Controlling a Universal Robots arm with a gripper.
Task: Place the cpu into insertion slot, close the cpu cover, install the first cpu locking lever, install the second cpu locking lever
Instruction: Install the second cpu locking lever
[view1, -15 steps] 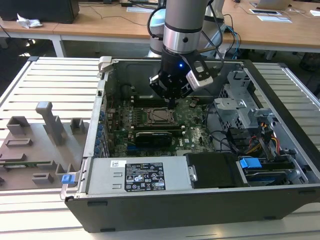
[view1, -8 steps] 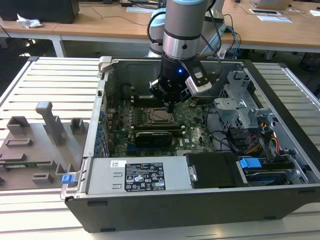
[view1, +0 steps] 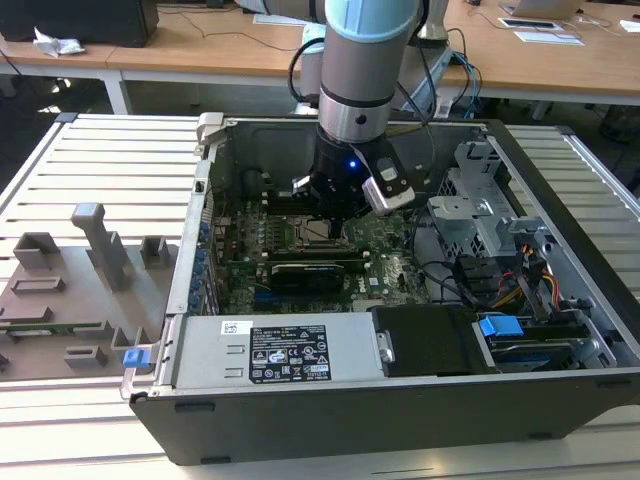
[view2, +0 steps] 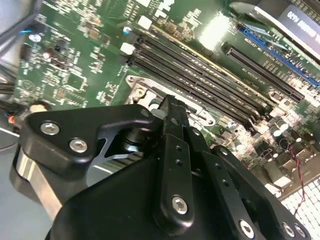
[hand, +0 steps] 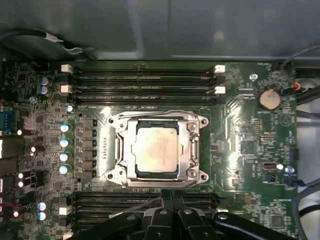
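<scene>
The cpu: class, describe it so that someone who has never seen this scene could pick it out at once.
Find the green motherboard inside the open computer case. Between its banks of long black memory slots sits a silver cover. The cpu is the flat square in its window, the only plain matte metal face.

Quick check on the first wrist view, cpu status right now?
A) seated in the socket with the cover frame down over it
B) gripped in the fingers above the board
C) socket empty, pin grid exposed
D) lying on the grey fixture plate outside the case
A: in the first wrist view the cpu sits in the insertion slot, with the cpu cover lying flat around its edges.
</scene>
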